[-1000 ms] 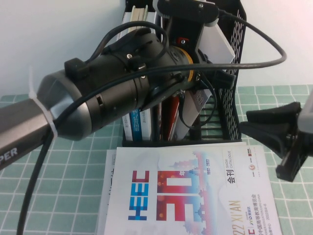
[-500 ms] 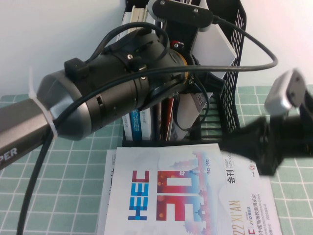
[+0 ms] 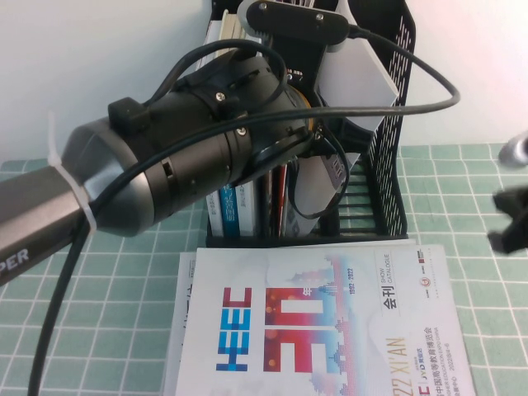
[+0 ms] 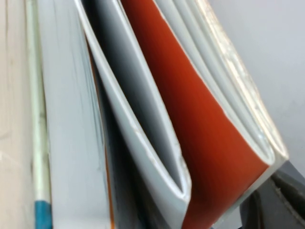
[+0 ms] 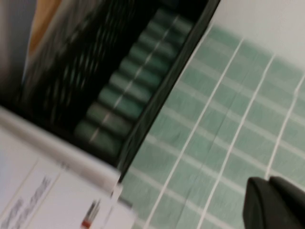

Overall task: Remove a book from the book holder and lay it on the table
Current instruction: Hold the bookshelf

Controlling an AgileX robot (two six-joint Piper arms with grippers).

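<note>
Left hand (image 3: 318,124) hidden in book holder (image 3: 384,157).

Right hand (image 3: 511,223) swung back to table's right edge, now closed.

The book holder (image 3: 375,177) stands at the twelve o'clock end of the bench (image 3: 124,289), against the wall behind it. Several volumes stand upright in its slots, among them the book (image 3: 359,78), which leans toward two o'clock in the right-hand slot. A magazine (image 3: 318,322) lies flat on the bench just in front of the holder, at six o'clock from it. The left arm reaches in from eight o'clock, its left pincer (image 3: 309,78) over the holder's top among the volumes. The right pincer (image 3: 511,227) sits at three o'clock, apart from the holder.
</note>
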